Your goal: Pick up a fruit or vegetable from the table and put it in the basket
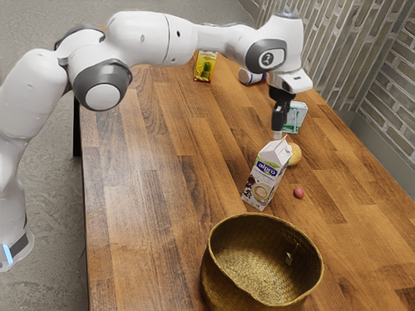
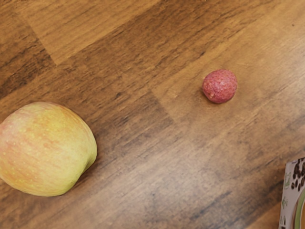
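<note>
Brown wooden tabletop (image 1: 146, 175) carries a round yellow-red apple (image 1: 296, 154) near a white cardboard carton (image 1: 264, 176), plus a small pink fruit (image 1: 299, 192); centre the black gripper (image 1: 277, 134), finger spacing indeterminable, over either, descending vertically, clear of the carton.

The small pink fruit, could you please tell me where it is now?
In the exterior view, the small pink fruit lies on the table, toward the exterior view's right from the alpro carton, between the apple and the basket.

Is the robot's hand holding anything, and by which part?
Nothing is held: the gripper hangs empty above the table, where the apple and small pink fruit lie.
</note>
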Motion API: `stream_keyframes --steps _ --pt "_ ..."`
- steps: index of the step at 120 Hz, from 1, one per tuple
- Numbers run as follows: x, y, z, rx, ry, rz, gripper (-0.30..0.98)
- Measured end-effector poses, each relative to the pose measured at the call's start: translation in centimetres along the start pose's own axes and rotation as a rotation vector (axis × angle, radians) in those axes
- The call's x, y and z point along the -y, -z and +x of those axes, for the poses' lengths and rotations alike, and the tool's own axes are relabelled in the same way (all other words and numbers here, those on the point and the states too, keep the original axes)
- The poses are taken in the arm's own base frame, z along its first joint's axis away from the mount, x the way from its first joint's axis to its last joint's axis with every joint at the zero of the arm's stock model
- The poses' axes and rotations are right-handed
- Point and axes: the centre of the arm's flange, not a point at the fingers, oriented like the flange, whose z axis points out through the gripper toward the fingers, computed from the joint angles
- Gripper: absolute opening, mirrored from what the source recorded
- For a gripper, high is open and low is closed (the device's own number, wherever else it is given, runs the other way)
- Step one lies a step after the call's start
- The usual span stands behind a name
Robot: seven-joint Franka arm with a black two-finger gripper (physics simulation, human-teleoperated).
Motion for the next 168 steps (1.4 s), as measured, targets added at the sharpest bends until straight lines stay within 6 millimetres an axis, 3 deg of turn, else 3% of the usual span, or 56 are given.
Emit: stream_keyframes --steps 11,26,45,68,78,97,124,148,168 --pt "1.0 -1.4 -0.2 -0.002 0.013 0.018 0.67" --pt "2.5 -1.6 -0.9 -0.012 0.032 0.042 0.67" --pt "2.4 -4.3 -0.3 -0.014 0.026 0.04 0.67" --pt "3.3 -4.7 0.0 -0.054 0.027 0.088 0.67" --pt "4.5 -6.6 -0.7 -0.055 0.045 0.094 0.67" --pt "5.1 -7.1 0.9 -0.105 0.034 0.123 0.67" --pt "7.7 -10.4 -0.3 -0.108 0.061 0.129 0.67" --pt "8.2 -11.0 0.0 -0.141 0.061 0.131 0.67" --pt "8.1 -12.8 0.3 -0.149 0.055 0.136 0.67"
